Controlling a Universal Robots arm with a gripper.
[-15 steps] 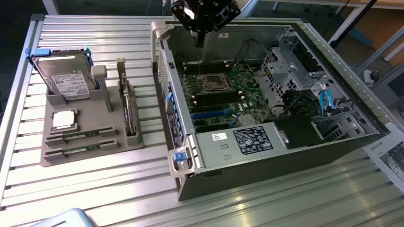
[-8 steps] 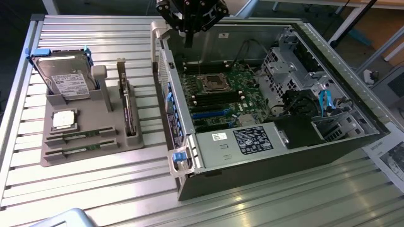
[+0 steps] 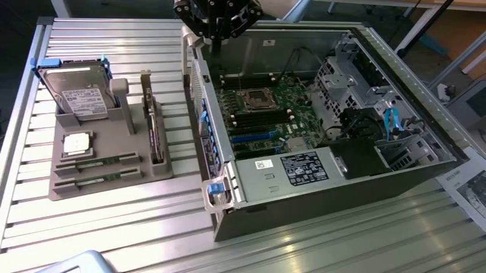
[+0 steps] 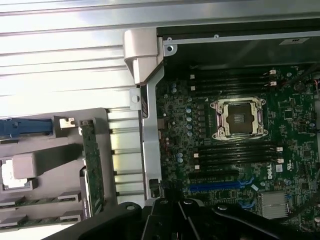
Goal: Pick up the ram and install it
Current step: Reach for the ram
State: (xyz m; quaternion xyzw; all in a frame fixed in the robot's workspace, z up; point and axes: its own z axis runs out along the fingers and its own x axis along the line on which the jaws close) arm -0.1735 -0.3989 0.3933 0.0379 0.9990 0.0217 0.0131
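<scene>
Although the arm is cut off by the exterior view's upper edge, its gripper (image 3: pixel 215 48) shows — fingers pressed together with nothing visible between them, pointing straight down over the far corner of the open computer case (image 3: pixel 342 193), by the wall on the exterior view's left. Well apart from it, the ram (image 3: pixel 97 165) stands on its long edge in a slot of the grey holder (image 3: pixel 114 142) on the slatted table (image 3: pixel 99 239), a second stick (image 3: pixel 99 181) just beside it — both half sunk, their chips hard to make out.
</scene>
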